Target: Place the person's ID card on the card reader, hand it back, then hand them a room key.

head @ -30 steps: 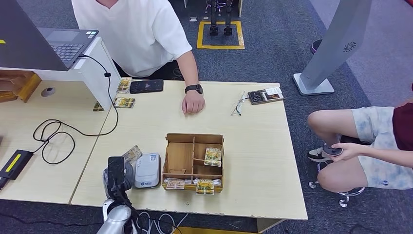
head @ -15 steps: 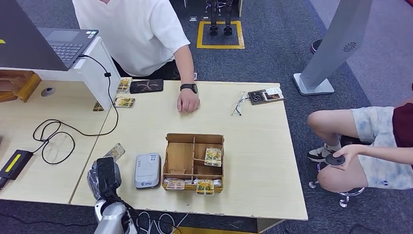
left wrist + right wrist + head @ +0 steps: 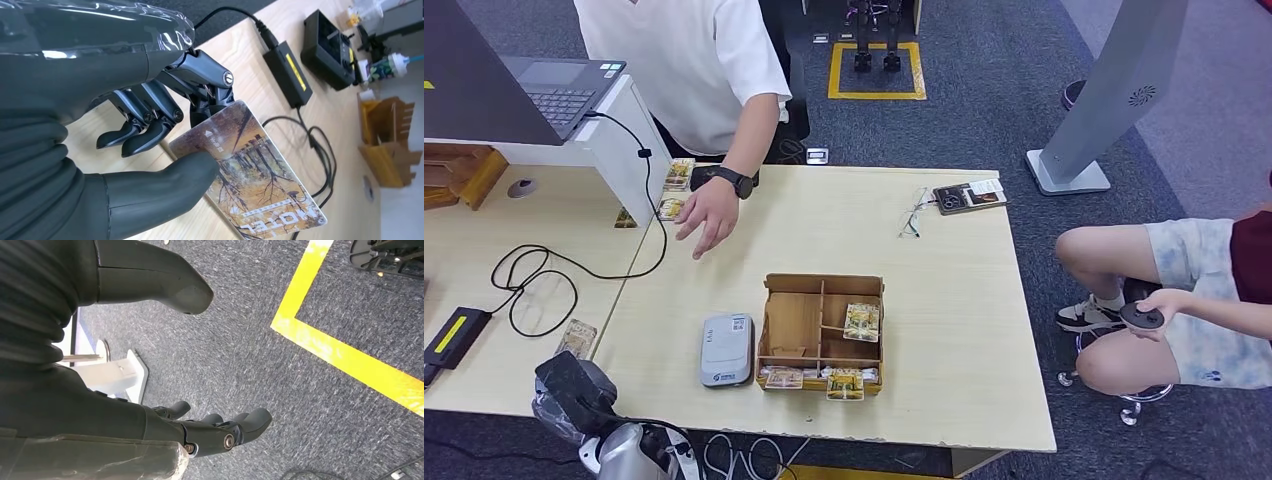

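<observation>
My left hand (image 3: pixel 150 145) pinches the ID card (image 3: pixel 250 175) between thumb and fingers, my right hand (image 3: pixel 190 365) hangs empty, fingers apart, so I judge the hand-back is next: reaching forward to the person's hand (image 3: pixel 707 217).

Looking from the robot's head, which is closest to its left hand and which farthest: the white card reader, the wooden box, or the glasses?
From the left hand:
1. White card reader, just to its right near the table's front edge.
2. Wooden box, right beside the reader.
3. Glasses, at the far right side of the table.
</observation>
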